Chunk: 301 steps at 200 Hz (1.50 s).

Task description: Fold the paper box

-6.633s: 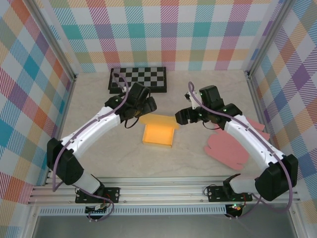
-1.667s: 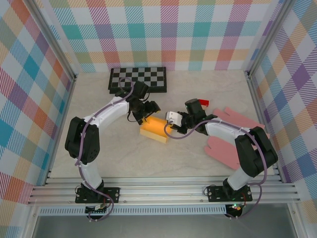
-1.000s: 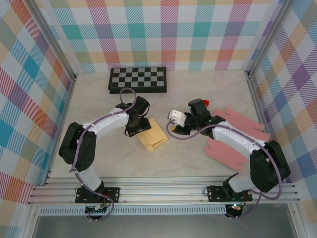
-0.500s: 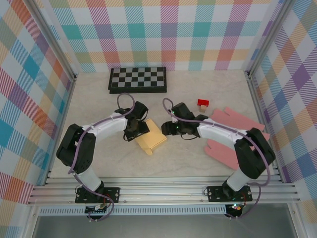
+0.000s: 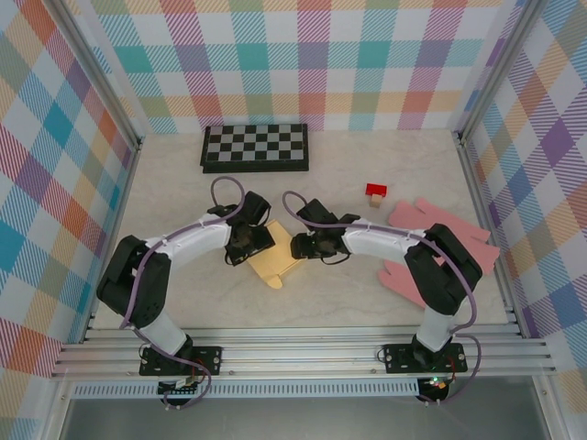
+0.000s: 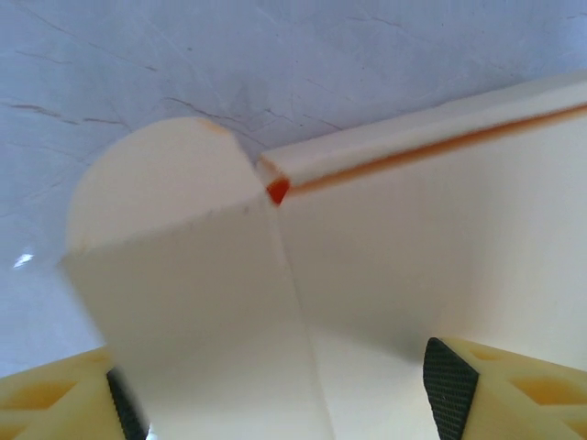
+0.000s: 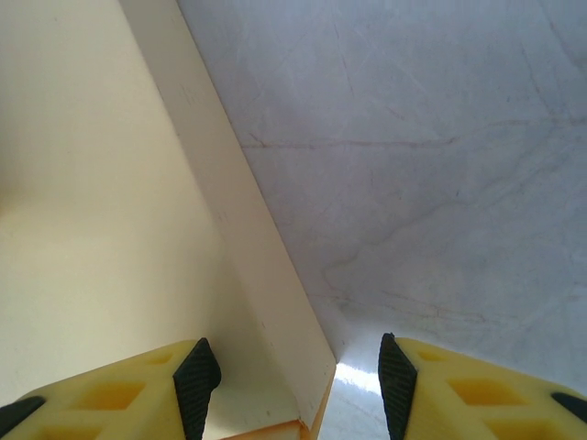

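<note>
The paper box (image 5: 275,264) stands folded up on the table, cream outside with an orange edge. My left gripper (image 5: 254,244) is low at its left side and my right gripper (image 5: 307,246) at its right side. In the left wrist view a cream panel (image 6: 413,238) and a rounded flap (image 6: 165,183) sit under my open left gripper (image 6: 284,403), the panel covering part of the left pad. In the right wrist view the box's side wall (image 7: 257,275) runs between the pads of my open right gripper (image 7: 296,385), touching neither.
A black-and-white chessboard (image 5: 255,147) lies at the back. A small red block (image 5: 375,191) sits right of centre, and pink hand-shaped sheets (image 5: 431,261) lie at the right. Checked walls and metal posts close in the table.
My right gripper has swung left from beside the red block down to the box's right edge. The left gripper has dropped lower. The box has turned slightly.
</note>
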Each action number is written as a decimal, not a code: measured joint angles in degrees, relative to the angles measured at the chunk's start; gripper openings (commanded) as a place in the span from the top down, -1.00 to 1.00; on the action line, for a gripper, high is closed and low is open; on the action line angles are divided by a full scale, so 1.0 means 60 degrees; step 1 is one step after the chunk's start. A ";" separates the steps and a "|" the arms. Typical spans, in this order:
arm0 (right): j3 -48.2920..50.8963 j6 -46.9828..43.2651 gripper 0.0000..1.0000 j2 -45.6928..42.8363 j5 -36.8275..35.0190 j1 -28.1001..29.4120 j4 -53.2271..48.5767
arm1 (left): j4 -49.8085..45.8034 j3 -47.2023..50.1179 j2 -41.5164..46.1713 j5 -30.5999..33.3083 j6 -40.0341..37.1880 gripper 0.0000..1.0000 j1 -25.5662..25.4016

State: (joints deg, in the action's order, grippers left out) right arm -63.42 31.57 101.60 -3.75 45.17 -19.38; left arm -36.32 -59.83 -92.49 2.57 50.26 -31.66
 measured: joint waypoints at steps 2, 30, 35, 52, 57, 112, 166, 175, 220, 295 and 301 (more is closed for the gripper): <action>-0.0033 -0.0058 -0.07 0.0029 -0.0033 0.0000 0.0000 | -0.0022 0.0000 0.0044 0.0007 -0.0036 -0.61 0.0007; -0.0590 -0.1027 -0.07 0.0452 -0.0317 -0.0029 0.0029 | -0.0539 -0.0219 0.0965 0.0084 -0.0663 -0.58 0.0193; -0.0659 -0.1260 -0.07 0.0514 -0.0346 -0.0047 0.0073 | -0.0561 -0.0248 0.1126 0.0095 -0.0812 -0.57 0.0248; -0.0827 -0.2299 -0.07 0.0670 -0.0342 -0.0164 0.0229 | -0.0670 -0.0266 0.1566 0.0076 -0.1359 -0.55 0.0481; -0.0871 -0.2670 -0.07 0.0710 -0.0331 -0.0222 0.0291 | -0.0685 -0.0266 0.1643 0.0066 -0.1501 -0.55 0.0576; -0.1381 -0.6918 -0.07 0.1224 0.1104 -0.1319 0.0831 | -0.0495 -0.0390 0.1300 -0.0328 -0.2718 -0.65 0.1395; -0.3541 -0.8054 -0.15 0.1814 0.1519 -0.1781 -0.0270 | 0.0612 -0.0477 0.0113 -0.0849 -0.3107 -0.65 0.1424; -0.4029 -0.7894 -0.15 0.1818 0.1457 -0.1781 -0.0474 | 0.0667 -0.0488 -0.0004 -0.0758 -0.3169 -0.65 0.1424; -0.4987 -0.6302 -0.15 0.1515 0.0976 -0.1778 -0.1421 | 0.0852 -0.0506 -0.0492 -0.0550 -0.3144 -0.65 0.1424; -0.1832 -0.1588 -0.17 -0.0069 0.1042 -0.1195 -0.2178 | 0.1632 0.0841 0.0131 -0.0426 -0.1512 -0.63 0.1111; -0.1687 -0.1377 -0.17 -0.0044 0.1107 -0.1133 -0.2182 | 0.1657 0.0914 0.0204 -0.0404 -0.1399 -0.63 0.1042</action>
State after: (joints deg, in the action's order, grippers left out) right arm -73.54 23.31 101.34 2.90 38.37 -32.47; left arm -26.37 -54.35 -91.26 0.14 41.87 -25.41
